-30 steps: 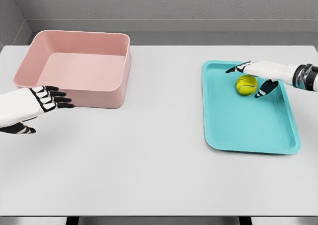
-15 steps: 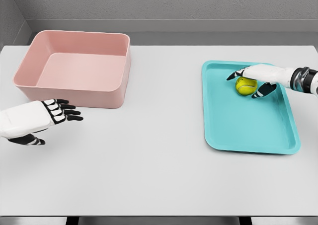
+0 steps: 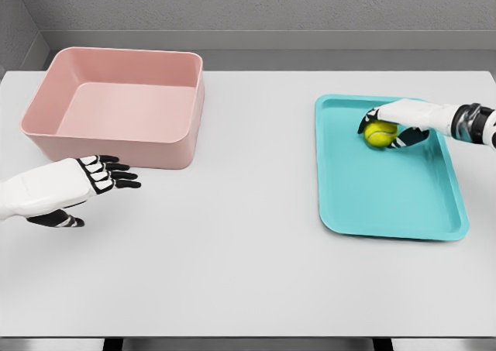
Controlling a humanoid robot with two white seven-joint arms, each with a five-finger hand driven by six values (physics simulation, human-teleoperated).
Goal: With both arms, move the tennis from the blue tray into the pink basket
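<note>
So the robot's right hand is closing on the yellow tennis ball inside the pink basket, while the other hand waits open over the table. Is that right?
Not quite. In the head view the right hand closes on the tennis ball on the blue tray, not in the pink basket, which holds nothing. The left hand does wait open over the table.

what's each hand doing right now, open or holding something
Left hand: open, fingers extended, holding nothing, over the table in front of the pink basket.
Right hand: closed around the tennis ball on the blue tray.
</note>
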